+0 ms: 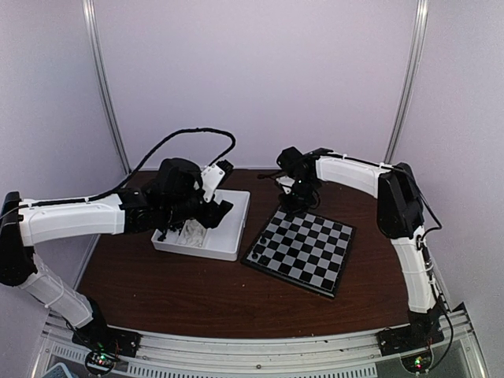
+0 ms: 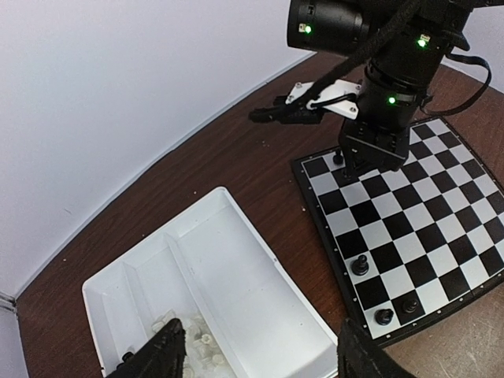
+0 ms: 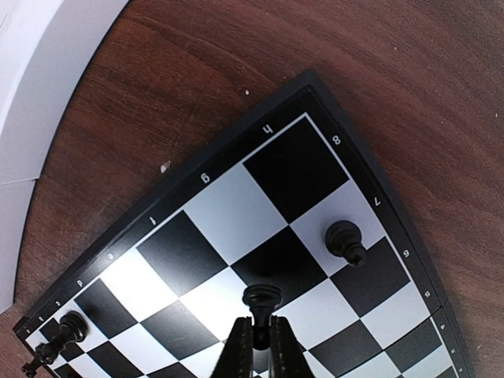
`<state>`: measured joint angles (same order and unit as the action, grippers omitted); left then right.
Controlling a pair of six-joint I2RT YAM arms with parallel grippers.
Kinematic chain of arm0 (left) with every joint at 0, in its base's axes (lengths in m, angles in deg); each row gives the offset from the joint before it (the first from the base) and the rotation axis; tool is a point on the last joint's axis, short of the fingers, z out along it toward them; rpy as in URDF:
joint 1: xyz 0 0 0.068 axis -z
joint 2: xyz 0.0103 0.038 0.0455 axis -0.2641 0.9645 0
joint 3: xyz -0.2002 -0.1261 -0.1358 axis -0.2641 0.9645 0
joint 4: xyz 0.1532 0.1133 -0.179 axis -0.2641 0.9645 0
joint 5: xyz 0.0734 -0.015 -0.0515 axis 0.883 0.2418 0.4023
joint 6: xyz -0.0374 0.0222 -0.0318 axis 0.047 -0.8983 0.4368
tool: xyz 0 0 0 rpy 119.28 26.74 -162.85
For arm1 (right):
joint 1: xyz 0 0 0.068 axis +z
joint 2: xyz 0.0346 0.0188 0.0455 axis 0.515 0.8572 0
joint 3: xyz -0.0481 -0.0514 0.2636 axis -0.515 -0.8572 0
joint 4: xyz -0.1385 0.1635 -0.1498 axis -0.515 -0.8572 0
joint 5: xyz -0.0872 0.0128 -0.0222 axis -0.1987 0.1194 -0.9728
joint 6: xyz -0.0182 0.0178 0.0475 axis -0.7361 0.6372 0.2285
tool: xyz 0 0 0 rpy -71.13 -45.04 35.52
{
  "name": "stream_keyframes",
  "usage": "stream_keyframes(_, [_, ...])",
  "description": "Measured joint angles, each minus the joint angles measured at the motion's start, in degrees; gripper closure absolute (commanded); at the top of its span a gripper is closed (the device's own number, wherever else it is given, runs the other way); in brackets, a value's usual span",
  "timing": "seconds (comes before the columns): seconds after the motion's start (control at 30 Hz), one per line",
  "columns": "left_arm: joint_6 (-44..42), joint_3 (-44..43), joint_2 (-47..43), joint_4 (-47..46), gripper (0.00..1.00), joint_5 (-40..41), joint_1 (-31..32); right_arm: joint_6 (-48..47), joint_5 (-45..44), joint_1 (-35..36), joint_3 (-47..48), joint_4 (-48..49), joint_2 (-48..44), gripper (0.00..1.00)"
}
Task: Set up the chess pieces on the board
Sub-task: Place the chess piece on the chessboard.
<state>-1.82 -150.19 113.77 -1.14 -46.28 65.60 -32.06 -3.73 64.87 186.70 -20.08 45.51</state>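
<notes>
The board (image 1: 305,250) lies right of centre, and its corner fills the right wrist view (image 3: 224,206). My right gripper (image 3: 260,340) is shut on a black pawn (image 3: 261,299) and holds it upright over squares near the board's far corner (image 1: 298,198). Another black pawn (image 3: 345,239) stands close by. Three black pieces (image 2: 360,264) stand near the board's left edge. My left gripper (image 2: 260,358) is open and empty above the white tray (image 2: 236,260). White chess pieces (image 2: 189,340) lie in the tray's middle compartment beside my left finger (image 2: 161,353).
The white divided tray (image 1: 232,228) sits left of the board on the brown table. Two more black pieces (image 3: 67,327) show at the right wrist view's lower left. Grey walls close in the back and sides.
</notes>
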Motion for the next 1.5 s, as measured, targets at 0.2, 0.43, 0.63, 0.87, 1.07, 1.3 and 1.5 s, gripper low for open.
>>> stream_keyframes(0.2, [0.0,0.0,0.0,0.5,0.34,0.4,0.0,-0.2,-0.3,0.0,0.9,-0.4,1.1,0.93])
stream_keyframes(0.43, [0.0,0.0,0.0,0.6,0.34,0.7,0.0,-0.3,-1.4,-0.1,1.2,-1.0,1.6,0.92])
stream_keyframes(0.63, [0.0,0.0,0.0,0.9,0.34,0.7,0.0,-0.6,-1.9,-0.1,1.4,-1.1,1.7,0.85])
stream_keyframes(0.87, [0.0,0.0,0.0,1.1,0.33,1.0,0.0,-1.1,-2.0,-0.2,1.7,-1.1,2.1,0.82])
stream_keyframes(1.07, [0.0,0.0,0.0,1.2,0.33,1.1,0.0,-1.2,-2.0,-0.2,2.1,-1.1,2.1,0.82])
stream_keyframes(1.3, [0.0,0.0,0.0,1.3,0.33,1.3,0.0,-1.2,-1.9,-0.2,2.6,-1.0,2.1,0.87])
stream_keyframes(1.5, [0.0,0.0,0.0,1.3,0.33,1.5,0.0,-1.2,-1.9,-0.2,2.6,-1.0,2.1,0.87])
